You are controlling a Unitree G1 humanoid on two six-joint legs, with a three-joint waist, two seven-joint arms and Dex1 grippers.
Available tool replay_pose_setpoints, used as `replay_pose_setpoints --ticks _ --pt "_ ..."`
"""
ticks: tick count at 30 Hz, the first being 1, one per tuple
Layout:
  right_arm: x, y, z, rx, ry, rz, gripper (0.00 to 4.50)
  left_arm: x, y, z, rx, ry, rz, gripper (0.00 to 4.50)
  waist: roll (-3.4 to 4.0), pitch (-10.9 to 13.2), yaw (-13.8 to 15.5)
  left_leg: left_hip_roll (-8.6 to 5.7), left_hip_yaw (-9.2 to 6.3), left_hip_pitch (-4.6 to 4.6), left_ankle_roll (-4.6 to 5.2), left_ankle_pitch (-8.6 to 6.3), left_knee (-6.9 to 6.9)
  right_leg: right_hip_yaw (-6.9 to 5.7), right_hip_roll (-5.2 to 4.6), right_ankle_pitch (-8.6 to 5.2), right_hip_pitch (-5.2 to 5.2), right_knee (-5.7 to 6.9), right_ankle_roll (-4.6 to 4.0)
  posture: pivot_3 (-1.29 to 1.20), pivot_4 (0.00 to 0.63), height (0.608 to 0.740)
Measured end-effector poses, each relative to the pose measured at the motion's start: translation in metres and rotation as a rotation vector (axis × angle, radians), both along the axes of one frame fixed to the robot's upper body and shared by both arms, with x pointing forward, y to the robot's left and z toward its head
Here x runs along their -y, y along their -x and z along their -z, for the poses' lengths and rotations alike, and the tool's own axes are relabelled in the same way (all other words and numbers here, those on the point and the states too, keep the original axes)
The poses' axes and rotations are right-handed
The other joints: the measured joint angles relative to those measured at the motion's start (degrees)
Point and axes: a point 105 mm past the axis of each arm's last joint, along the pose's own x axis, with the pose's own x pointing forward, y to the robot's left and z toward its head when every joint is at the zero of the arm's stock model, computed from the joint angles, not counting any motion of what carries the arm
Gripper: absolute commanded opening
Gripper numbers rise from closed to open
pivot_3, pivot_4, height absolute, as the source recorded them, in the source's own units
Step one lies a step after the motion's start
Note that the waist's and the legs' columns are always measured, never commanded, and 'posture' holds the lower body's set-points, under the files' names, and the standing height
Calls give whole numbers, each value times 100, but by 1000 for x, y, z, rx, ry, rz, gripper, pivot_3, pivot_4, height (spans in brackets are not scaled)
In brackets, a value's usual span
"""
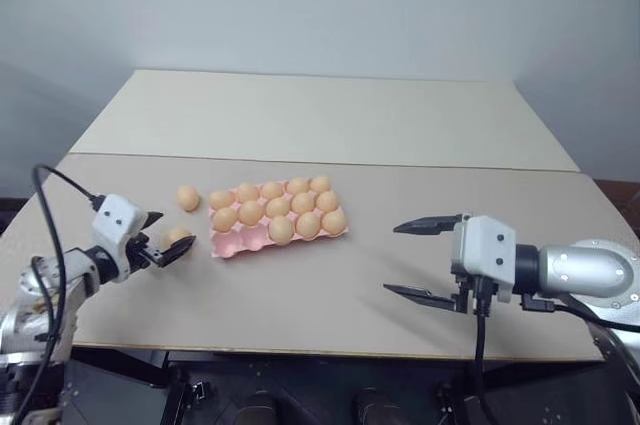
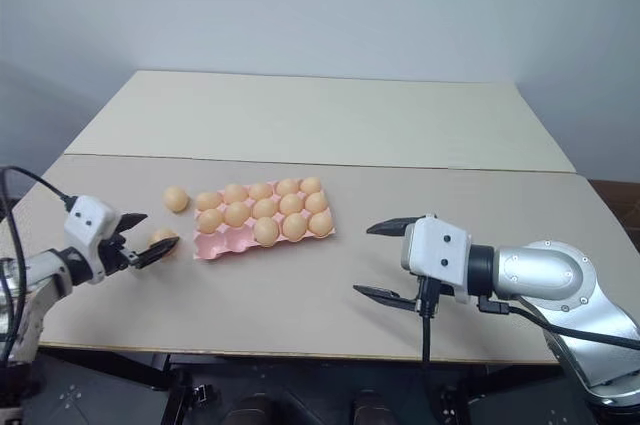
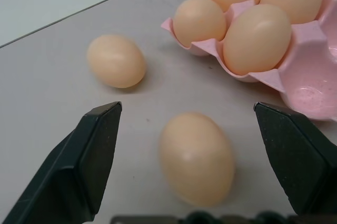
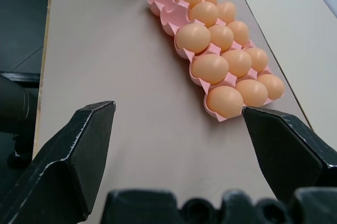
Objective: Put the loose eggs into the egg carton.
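Now step: left gripper (image 1: 160, 237), jaws wide, straddling nearer pale orange-tan loose egg (image 3: 197, 158) | next: close gently, carry to pink moulded egg carton (image 1: 234, 243) | right gripper (image 1: 428, 258): jaws wide, empty.

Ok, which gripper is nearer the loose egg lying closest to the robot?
Left. The left gripper has its open fingers either side of that egg. The right gripper, also open, hangs well off on the far side of the egg carton.

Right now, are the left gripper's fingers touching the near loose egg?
Apart. In the left wrist view the near loose egg lies on the table between the open left gripper's fingers, with bare tabletop visible on both sides of it.
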Motion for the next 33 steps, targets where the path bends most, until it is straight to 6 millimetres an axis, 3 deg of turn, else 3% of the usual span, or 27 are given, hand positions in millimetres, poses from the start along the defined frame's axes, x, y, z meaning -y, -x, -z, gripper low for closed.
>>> replay_pose_setpoints --ticks 12,15,21,30,33 --pt "3 0 3 -12 1 36 4500 3 -10 25 -142 34 -1 4363 0 0 -4 0 0 0 0 0 1 0 0 0 0 2 0 0 150 740" --pt "2 0 3 -10 1 38 4500 2 -13 27 -159 42 -11 3735 0 0 -5 -1 -1 -2 0 0 1 0 0 0 -1 -1 0 0 150 740" --pt "3 -1 3 -11 -1 49 4500 5 -14 29 -178 36 6 1863 0 0 -13 -1 -1 3 0 0 1 1 0 0 0 6 0 0 150 740" --pt "3 -2 3 -7 -4 62 4500 3 -12 21 -130 -26 5 1863 0 0 -18 0 -1 -1 0 0 1 1 0 0 -2 3 0 0 150 740" --pt "3 -3 3 -5 -5 64 4500 19 -2 -12 53 68 129 1863 -1 1 -9 2 -1 -10 0 0 2 0 -2 0 -8 1 0 0 150 740"
